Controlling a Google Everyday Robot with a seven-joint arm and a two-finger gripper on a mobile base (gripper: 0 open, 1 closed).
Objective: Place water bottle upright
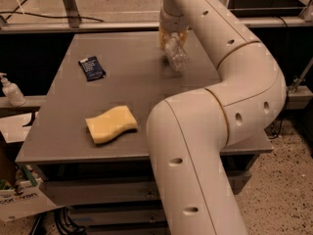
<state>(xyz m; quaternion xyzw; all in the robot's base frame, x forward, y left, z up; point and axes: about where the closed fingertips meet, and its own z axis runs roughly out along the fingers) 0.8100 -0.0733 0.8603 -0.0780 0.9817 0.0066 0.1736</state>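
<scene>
The water bottle point(177, 58) is clear ribbed plastic. It sits at the far right of the grey table point(132, 89), tilted, with its lower end pointing toward me. My gripper point(172, 39) comes down from the white arm at the top of the camera view and is shut on the bottle's upper part. The yellowish fingers point(162, 39) show beside the bottle. The cap and the label are hidden by the gripper.
A yellow sponge point(111, 124) lies near the table's front left. A dark blue packet point(92, 68) lies at the left rear. A small white pump bottle point(11, 90) stands on a ledge left of the table. My own arm covers the table's right side.
</scene>
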